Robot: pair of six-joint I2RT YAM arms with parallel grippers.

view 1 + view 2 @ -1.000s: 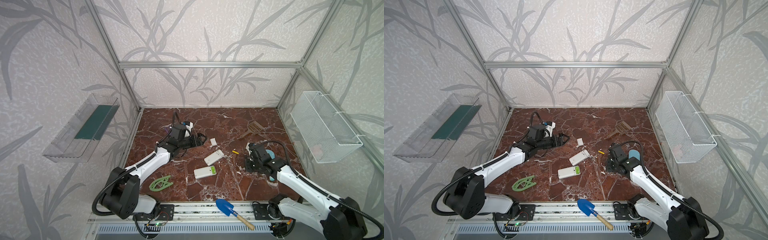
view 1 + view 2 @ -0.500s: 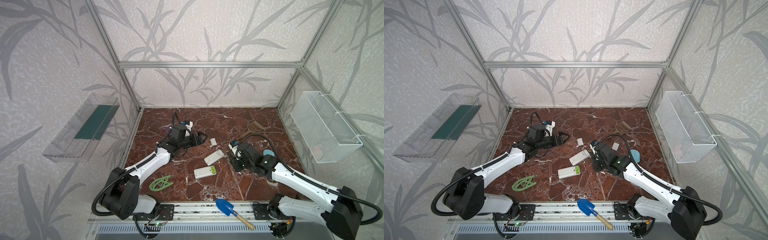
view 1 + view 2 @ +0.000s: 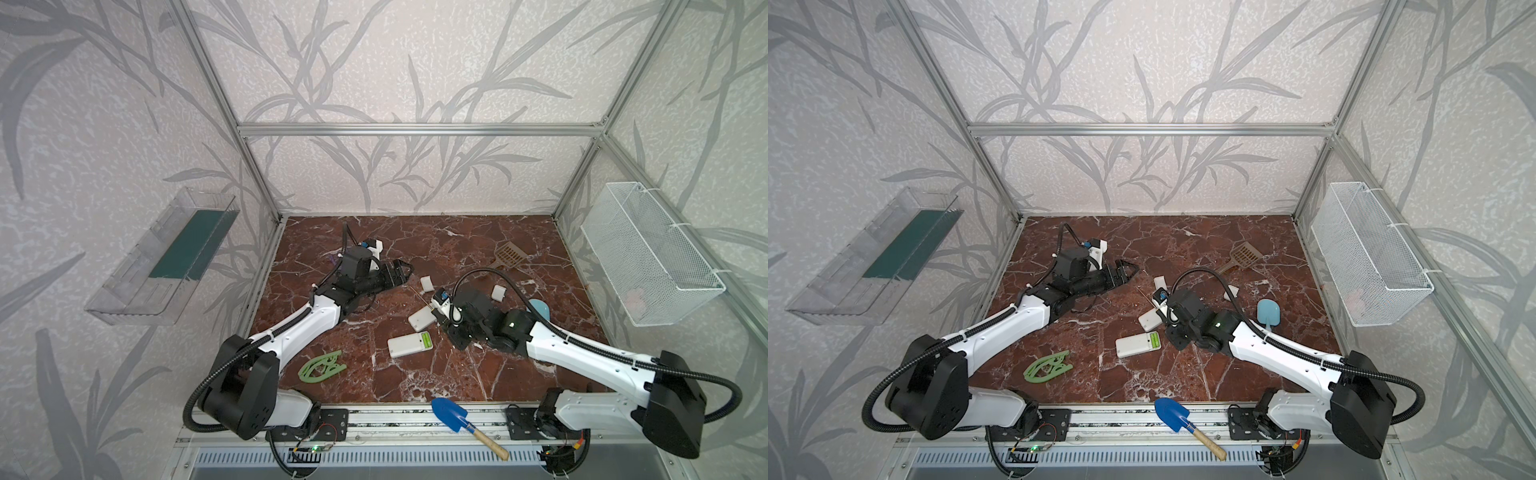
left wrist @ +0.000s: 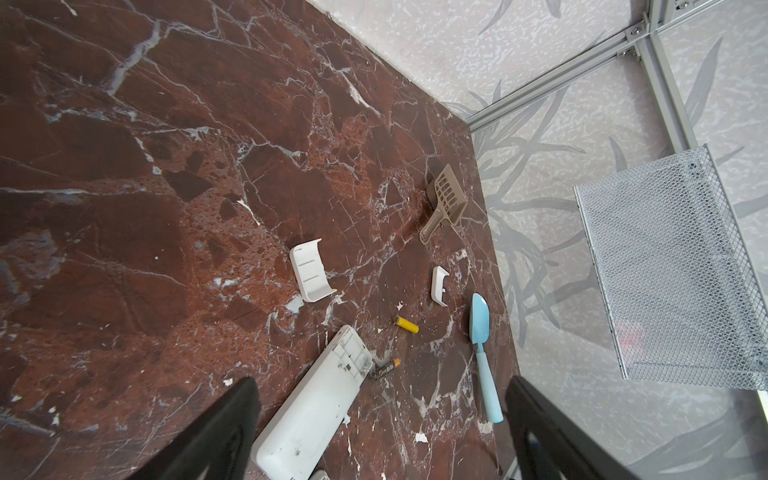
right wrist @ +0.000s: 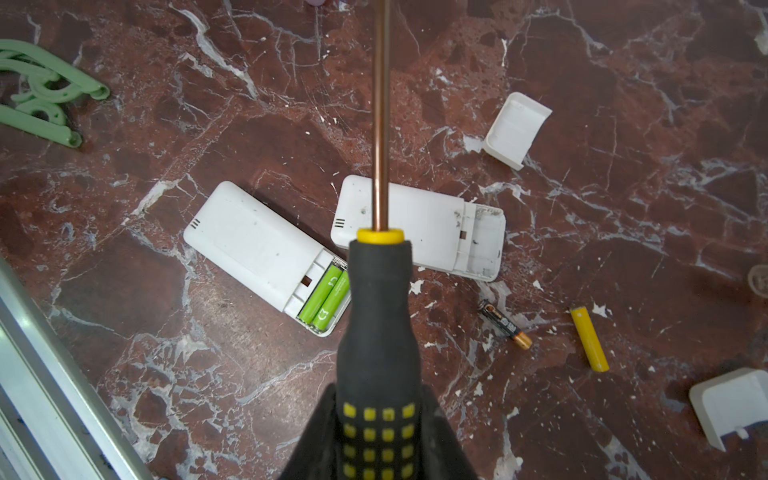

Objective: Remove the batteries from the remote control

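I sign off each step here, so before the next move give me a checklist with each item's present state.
1. Grip of the right pincer on the screwdriver: ok.
2. Cover off the loaded remote: ok, its bay is open.
3. Its green batteries removed: not ok, both sit in the bay.
4. Bay of the second remote emptied: ok, it is bare; a yellow battery and a dark battery lie loose on the table.
5. Free hand: the left pincer is open, holding nothing: ok.
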